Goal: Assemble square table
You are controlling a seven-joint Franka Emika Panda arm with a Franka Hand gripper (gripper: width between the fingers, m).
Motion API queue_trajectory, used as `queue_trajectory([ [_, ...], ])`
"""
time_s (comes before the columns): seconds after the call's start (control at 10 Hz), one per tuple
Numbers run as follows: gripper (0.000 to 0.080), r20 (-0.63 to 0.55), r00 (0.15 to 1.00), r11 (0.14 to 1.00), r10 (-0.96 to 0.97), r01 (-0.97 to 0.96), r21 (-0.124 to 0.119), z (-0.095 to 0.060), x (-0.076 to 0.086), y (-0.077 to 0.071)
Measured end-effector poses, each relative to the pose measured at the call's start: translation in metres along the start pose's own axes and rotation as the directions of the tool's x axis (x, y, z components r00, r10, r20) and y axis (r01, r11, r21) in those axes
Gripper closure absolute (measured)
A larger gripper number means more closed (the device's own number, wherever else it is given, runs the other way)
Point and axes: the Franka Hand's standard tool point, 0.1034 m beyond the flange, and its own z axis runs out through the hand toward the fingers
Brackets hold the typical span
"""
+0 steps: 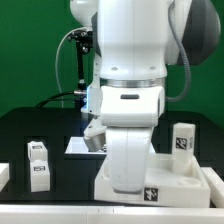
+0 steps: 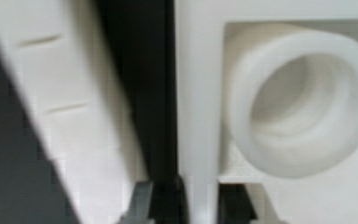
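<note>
The square table top lies at the front of the exterior view's right, white, with a tag on its front wall. The arm stands over it and hides the gripper there. In the wrist view the top's raised rim runs between the fingers, beside a round socket in the top. My gripper is shut on that rim. Two tagged white legs lie on the exterior view's left, and one leg is on its right.
A long white piece with shallow notches lies close beside the rim, a narrow strip of black table between them. The marker board lies behind the arm. Another white block shows at the exterior view's left edge.
</note>
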Motion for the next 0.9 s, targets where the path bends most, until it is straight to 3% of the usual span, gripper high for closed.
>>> queue_trajectory([
  [0.3, 0.0736, 0.003, 1.0, 1.0, 0.01, -0.01, 0.009, 0.003, -0.004, -0.004],
  [0.4, 0.0736, 0.0, 0.999, 0.999, -0.047, 0.047, -0.014, 0.003, -0.008, -0.001],
  [0.5, 0.0737, 0.0, 0.996, 0.994, -0.094, 0.094, -0.051, 0.002, -0.017, 0.003],
  [0.7, 0.0739, -0.014, 0.995, 0.994, -0.095, 0.094, -0.064, -0.002, 0.006, 0.005],
  [0.9, 0.0739, -0.028, 0.997, 0.996, -0.066, 0.064, -0.056, 0.005, 0.021, 0.008],
])
